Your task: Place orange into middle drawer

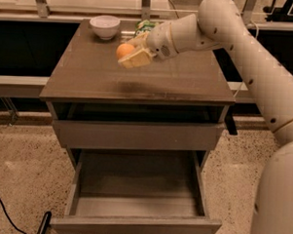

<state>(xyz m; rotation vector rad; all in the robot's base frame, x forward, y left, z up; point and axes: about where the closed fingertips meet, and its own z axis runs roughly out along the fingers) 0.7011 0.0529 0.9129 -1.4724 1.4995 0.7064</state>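
Observation:
The orange point(124, 50) is a small round fruit held between the pale fingers point(137, 59) of my gripper point(132, 54). The gripper is shut on it and holds it well above the front middle of the brown cabinet top point(89, 77). A faint shadow lies on the top below it. The arm reaches in from the upper right. The middle drawer point(138, 187) is pulled out wide below, with a low plain face, thin side walls and a bare grey floor. It lies well below and in front of the gripper.
A white bowl point(104, 26) stands at the back left of the cabinet top. A green snack bag point(145, 25) lies behind the gripper. The drawer with the taller face point(136, 134) sits slightly ajar above the open one. A black cable point(6, 213) lies on the floor at left.

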